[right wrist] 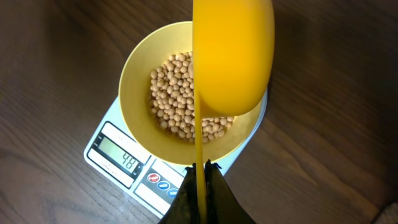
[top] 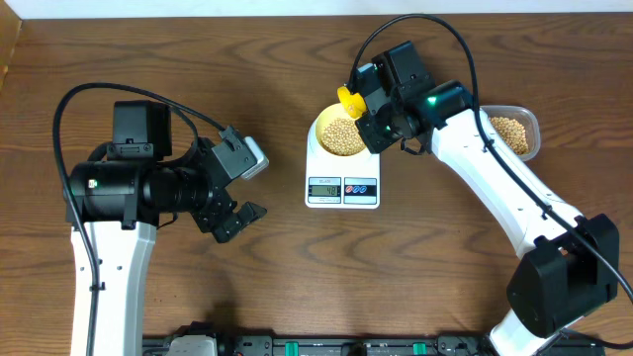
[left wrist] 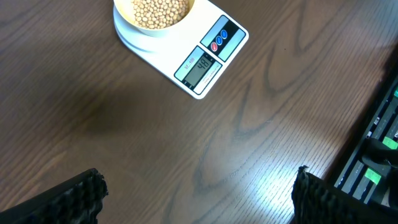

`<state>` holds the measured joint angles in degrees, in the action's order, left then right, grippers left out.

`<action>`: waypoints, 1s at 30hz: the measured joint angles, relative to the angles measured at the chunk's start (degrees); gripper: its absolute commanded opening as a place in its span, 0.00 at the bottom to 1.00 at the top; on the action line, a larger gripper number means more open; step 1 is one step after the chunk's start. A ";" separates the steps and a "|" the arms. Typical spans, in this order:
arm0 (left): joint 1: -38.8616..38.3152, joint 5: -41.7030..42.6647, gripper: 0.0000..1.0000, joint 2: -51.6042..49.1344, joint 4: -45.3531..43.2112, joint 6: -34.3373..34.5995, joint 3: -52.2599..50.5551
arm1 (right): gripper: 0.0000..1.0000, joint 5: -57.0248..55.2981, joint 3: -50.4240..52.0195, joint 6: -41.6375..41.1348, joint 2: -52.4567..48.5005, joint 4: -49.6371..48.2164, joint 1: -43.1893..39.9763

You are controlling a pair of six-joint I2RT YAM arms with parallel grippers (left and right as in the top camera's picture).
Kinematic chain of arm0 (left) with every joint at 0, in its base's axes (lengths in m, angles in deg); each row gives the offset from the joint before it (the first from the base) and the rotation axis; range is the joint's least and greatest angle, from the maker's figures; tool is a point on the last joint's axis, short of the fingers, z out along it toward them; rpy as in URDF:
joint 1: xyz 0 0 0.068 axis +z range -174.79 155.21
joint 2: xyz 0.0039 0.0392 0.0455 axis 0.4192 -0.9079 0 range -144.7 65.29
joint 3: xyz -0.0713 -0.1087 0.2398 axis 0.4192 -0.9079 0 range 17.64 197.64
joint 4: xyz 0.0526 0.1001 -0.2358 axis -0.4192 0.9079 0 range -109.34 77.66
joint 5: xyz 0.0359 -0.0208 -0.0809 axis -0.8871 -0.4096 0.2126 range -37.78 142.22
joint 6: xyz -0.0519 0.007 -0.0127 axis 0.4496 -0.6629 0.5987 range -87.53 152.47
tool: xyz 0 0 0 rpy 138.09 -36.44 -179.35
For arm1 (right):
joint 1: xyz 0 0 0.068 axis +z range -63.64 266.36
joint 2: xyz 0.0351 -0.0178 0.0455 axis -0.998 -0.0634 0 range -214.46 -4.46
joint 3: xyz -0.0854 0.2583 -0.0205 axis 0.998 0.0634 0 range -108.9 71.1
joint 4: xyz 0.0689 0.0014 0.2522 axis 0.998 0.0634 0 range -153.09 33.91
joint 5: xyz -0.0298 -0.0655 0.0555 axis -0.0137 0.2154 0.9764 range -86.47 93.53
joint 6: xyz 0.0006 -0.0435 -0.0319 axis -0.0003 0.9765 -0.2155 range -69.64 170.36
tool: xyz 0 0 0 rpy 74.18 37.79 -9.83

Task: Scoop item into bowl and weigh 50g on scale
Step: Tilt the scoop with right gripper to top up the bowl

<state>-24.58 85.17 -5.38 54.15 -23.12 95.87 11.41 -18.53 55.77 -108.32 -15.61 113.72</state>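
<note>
Right gripper [right wrist: 200,183] was clenched on the thin handle of the yellow spoon [right wrist: 233,56], with the handle running straight up between the fingers in the right wrist view. The spoon head hung over the bowl [right wrist: 134,81] and covered its right part from that camera. I saw only smooth yellow there, so I couldn't tell if anything was in the spoon. The bowl sat on the round end of the scale [right wrist: 99,140], with beans [right wrist: 177,93] piled loose in its bottom and bare yellow wall showing all around them. The display [right wrist: 121,155] read 48 in the right wrist view, and the red and blue buttons were just beside it. From overhead the scale was near the middle of the table [top: 198,59], display end toward the arm bases, and the spoon showed at the bowl's far rim under the right wrist. The tub [top: 534,119] was well off to the right, partly behind the right arm, with more beans in it. Left gripper [left wrist: 196,196] was released, jaws spread wide, nothing between them but bare wood. It hovered over the table left of the scale, well apart from it, and its camera caught the bowl and scale at the top edge of the frame. No loose beans that I could see on the table.
</note>
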 measured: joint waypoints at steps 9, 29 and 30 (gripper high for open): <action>0.00 -0.02 0.98 0.00 0.00 0.00 0.00 | 0.01 2.12 0.00 -0.09 0.00 0.00 -0.26; 0.00 -0.02 0.98 0.00 0.00 0.00 0.00 | 0.01 10.80 0.00 -2.47 0.00 0.00 -3.41; 0.00 0.00 0.98 0.00 0.00 0.00 0.00 | 0.01 10.80 0.00 -2.47 0.00 0.00 -3.41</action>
<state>-24.58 85.17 -5.38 54.15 -23.12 95.87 22.21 -18.53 53.30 -108.32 -15.61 110.31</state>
